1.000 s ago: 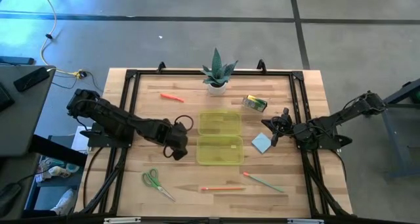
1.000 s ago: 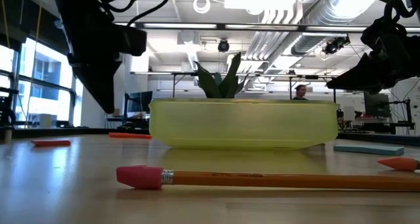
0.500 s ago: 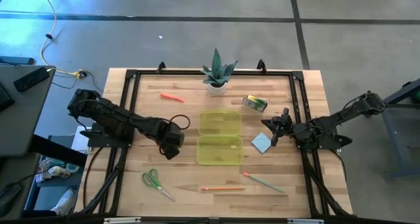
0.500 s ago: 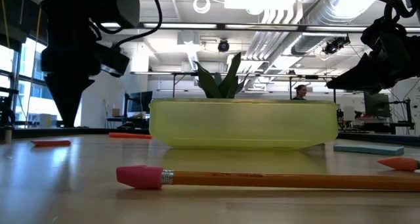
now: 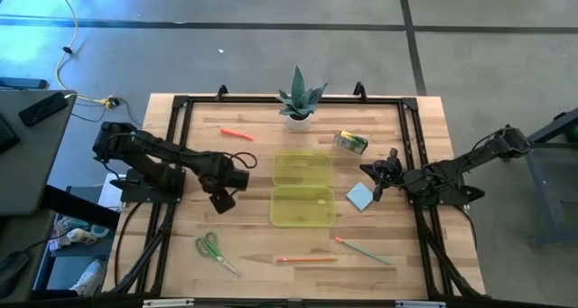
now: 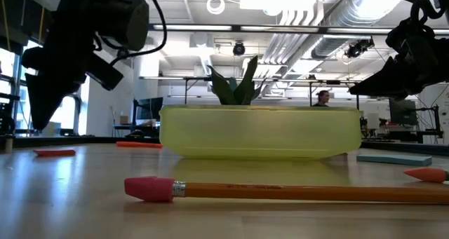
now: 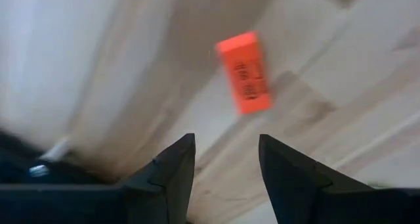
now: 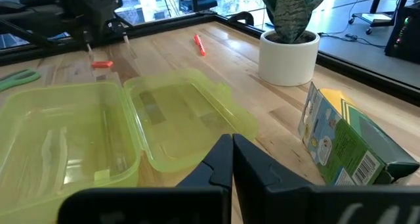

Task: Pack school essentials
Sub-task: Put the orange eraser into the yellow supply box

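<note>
My left gripper (image 7: 226,152) stands open above the table, left of the open yellow-green case (image 5: 302,189). Nothing is between its fingers. A small red piece (image 7: 244,73) lies flat on the wood just ahead of them, and the right wrist view shows this red piece (image 8: 102,64) below my left gripper (image 8: 108,43). My right gripper (image 8: 231,152) is shut and holds nothing; it hovers by the blue note pad (image 5: 360,197), right of the case. Scissors (image 5: 213,249), a pencil (image 5: 307,258), a green pen (image 5: 363,250), an orange pen (image 5: 237,134) and the crayon box (image 5: 350,143) lie on the table.
A spiky plant in a white pot (image 5: 298,100) stands at the far edge, behind the case. A black frame (image 5: 176,145) runs around the work area. Bare wood lies between the case and the scissors.
My left gripper has moved away from the case toward the table's left edge. The red piece, the case and the other items have stayed where they were.
</note>
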